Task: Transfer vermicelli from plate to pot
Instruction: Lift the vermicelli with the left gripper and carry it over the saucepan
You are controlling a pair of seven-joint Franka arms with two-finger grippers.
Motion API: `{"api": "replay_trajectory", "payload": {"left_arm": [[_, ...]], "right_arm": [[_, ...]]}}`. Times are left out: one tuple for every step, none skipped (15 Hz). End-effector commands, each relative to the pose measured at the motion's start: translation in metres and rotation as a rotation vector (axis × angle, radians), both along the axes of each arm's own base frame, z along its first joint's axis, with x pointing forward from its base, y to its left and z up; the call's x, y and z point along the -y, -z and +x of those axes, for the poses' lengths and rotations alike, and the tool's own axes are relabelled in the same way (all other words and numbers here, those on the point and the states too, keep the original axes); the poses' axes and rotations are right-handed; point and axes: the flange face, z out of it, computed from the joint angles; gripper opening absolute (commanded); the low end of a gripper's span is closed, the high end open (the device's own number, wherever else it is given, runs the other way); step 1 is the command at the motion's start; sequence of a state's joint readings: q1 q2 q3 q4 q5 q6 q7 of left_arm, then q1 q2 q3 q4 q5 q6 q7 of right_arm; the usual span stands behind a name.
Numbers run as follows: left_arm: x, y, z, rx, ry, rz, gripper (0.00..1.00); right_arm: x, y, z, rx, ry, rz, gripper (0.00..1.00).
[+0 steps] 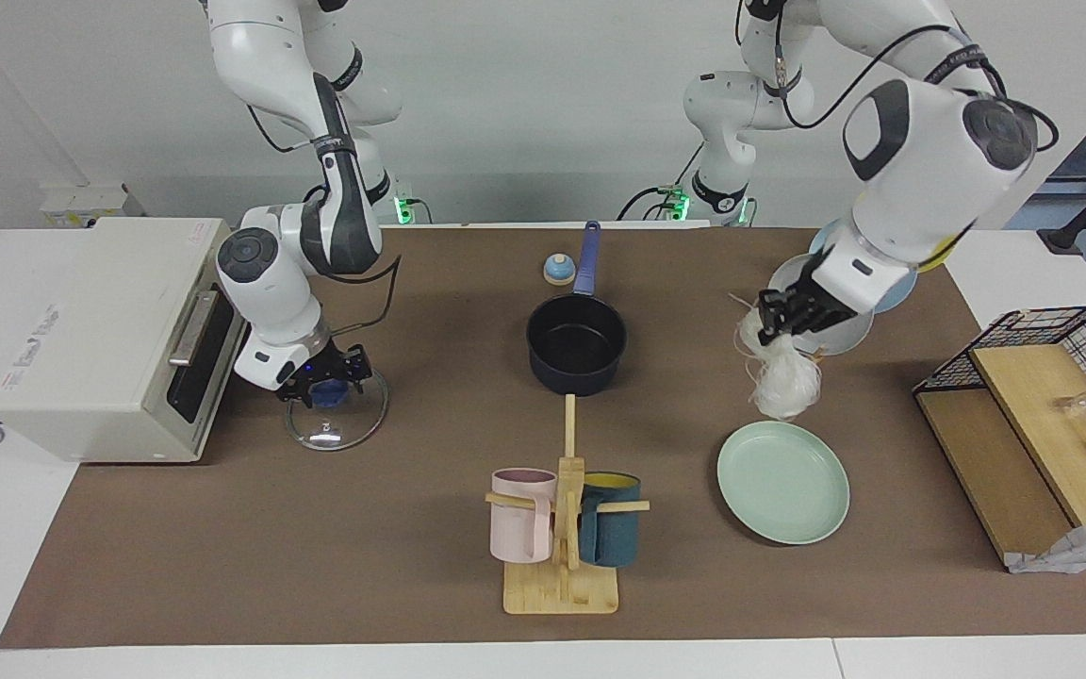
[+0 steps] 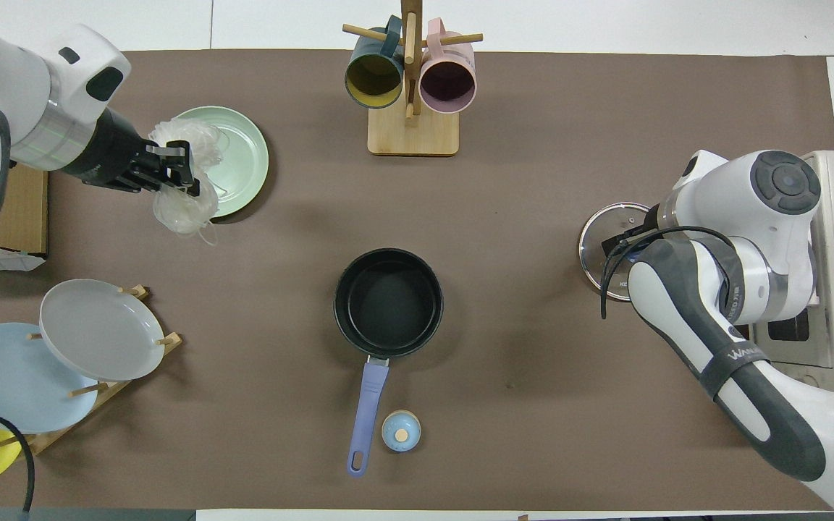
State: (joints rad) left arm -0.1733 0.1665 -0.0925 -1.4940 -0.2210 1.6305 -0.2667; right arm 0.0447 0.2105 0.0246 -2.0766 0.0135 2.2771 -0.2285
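Observation:
My left gripper (image 1: pixel 775 328) is shut on a bundle of whitish vermicelli (image 1: pixel 785 379) and holds it in the air, over the table at the edge of the plate nearer to the robots. It also shows in the overhead view (image 2: pixel 184 175), with the vermicelli (image 2: pixel 184 208) hanging below it. The mint-green plate (image 1: pixel 783 483) (image 2: pixel 237 155) is bare. The dark navy pot (image 1: pixel 577 345) (image 2: pixel 388 302) stands mid-table, empty and uncovered, with its blue handle toward the robots. My right gripper (image 1: pixel 326 385) is low on the knob of a glass lid (image 1: pixel 340 429) (image 2: pixel 596 242) that lies on the table.
A wooden mug rack (image 1: pixel 562 585) with a pink mug and a dark teal mug stands farther from the robots than the pot. A plate rack with grey (image 2: pixel 95 329), light-blue and yellow plates, a toaster oven (image 1: pixel 90 335), a wire basket (image 1: pixel 1071 354) and a small blue bell (image 2: pixel 401 430) are also there.

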Motion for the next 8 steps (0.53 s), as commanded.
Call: {"api": "replay_trajectory", "payload": {"left_arm": [[0.077,0.001,-0.06,-0.059,-0.029,0.008,0.0],[0.101,0.009,-0.082,-0.066,-0.028,0.016,0.0],[0.124,0.02,-0.103,-0.056,-0.033,0.006,0.0],[0.144,0.036,-0.127,-0.044,-0.041,-0.004,0.0],[0.161,0.055,-0.144,-0.034,-0.04,-0.006,0.0],[0.174,0.077,-0.154,-0.037,-0.025,0.0,0.0],[0.189,0.095,-0.164,-0.038,-0.007,-0.001,0.0],[0.198,0.116,-0.168,-0.039,-0.003,0.002,0.0]], "right_arm": [[0.008,-0.001,-0.006,-0.016,-0.021,0.001,0.86],[0.011,-0.001,-0.006,-0.02,-0.026,0.002,0.86],[0.014,-0.001,-0.006,-0.02,-0.037,0.002,0.86],[0.017,0.0,-0.006,-0.021,-0.041,0.001,0.85],[0.017,0.0,-0.006,-0.021,-0.041,0.001,0.84],[0.017,0.001,-0.007,-0.024,-0.041,0.001,0.84],[0.017,0.001,-0.008,-0.026,-0.04,0.001,0.83],[0.016,0.001,-0.008,-0.026,-0.041,0.001,0.82]]}}
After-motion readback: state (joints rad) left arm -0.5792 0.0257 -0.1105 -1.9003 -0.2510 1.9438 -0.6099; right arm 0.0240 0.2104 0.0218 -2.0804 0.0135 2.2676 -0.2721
